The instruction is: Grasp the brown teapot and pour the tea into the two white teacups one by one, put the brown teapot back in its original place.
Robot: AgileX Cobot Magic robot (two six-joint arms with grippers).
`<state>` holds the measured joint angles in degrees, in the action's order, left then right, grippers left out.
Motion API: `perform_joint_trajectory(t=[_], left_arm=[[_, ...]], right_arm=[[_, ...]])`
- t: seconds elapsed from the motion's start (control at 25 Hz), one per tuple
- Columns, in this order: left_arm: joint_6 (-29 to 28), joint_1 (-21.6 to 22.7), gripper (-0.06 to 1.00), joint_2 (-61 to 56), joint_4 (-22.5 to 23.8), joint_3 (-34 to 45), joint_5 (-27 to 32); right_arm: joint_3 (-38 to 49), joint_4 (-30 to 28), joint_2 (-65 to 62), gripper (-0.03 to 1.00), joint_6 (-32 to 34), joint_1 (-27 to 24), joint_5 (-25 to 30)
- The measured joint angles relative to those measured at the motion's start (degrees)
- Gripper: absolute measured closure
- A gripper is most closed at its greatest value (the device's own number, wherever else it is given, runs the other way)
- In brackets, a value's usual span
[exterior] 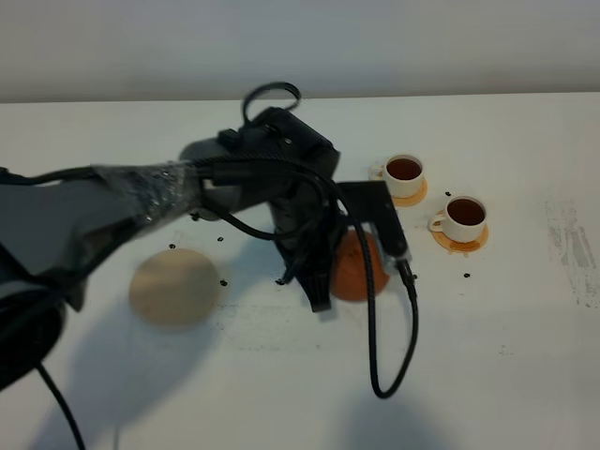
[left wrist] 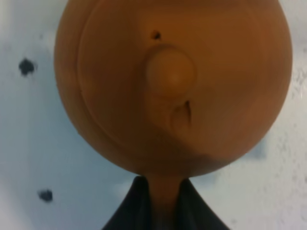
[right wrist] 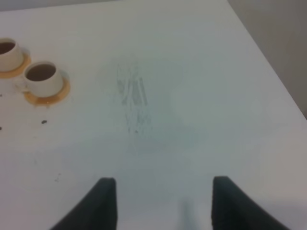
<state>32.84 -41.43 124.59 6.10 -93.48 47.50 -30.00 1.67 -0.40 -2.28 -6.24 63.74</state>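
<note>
The brown teapot (exterior: pixel 361 267) sits upright in the middle of the white table, mostly hidden behind my left arm in the exterior high view. In the left wrist view the brown teapot (left wrist: pixel 172 81) shows from above with its knobbed lid, and my left gripper (left wrist: pixel 162 211) is shut on its handle. The two white teacups (exterior: pixel 404 173) (exterior: pixel 464 217) stand on orange coasters to the right, both holding dark tea; they also show as teacups (right wrist: pixel 7 50) (right wrist: pixel 42 76) in the right wrist view. The pale tan coaster (exterior: pixel 174 286) lies bare to the left. My right gripper (right wrist: pixel 163 201) is open over bare table.
A black cable (exterior: pixel 394 347) loops down from the left arm onto the table in front of the teapot. Small dark specks (exterior: pixel 223 280) dot the surface. Grey scuff marks (exterior: pixel 572 248) lie at the right. The table's right edge (right wrist: pixel 268 62) shows in the right wrist view.
</note>
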Motion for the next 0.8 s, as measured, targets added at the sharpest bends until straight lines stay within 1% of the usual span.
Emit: perform_joint_trajectory(t=[0.2,0.36,0.52,0.64,0.8], left_arm=[[-4.76,3.63,0.87,-8.27,1.39,9.18,-2.57],[-8.46,6.33,0.87,-14.86,1.45,16.46,-2.97],[-12.48,9.76,0.87,-20.32,1.10,21.48,-3.47],[-16.52,13.36,0.87,-23.58,1.22,25.01,-3.71],[-18.56,17.13,0.87,-27.04,1.28,30.01,-3.13]], right_arm=[[0.00,0.00,0.00,0.53,0.00,0.00,0.00],[0.00,0.00,0.00,0.53,0.00,0.00,0.00],[0.00,0.00,0.00,0.53,0.00,0.00,0.00],[0.00,0.00,0.00,0.53,0.00,0.00,0.00],[0.00,0.00,0.00,0.53,0.00,0.00,0.00]])
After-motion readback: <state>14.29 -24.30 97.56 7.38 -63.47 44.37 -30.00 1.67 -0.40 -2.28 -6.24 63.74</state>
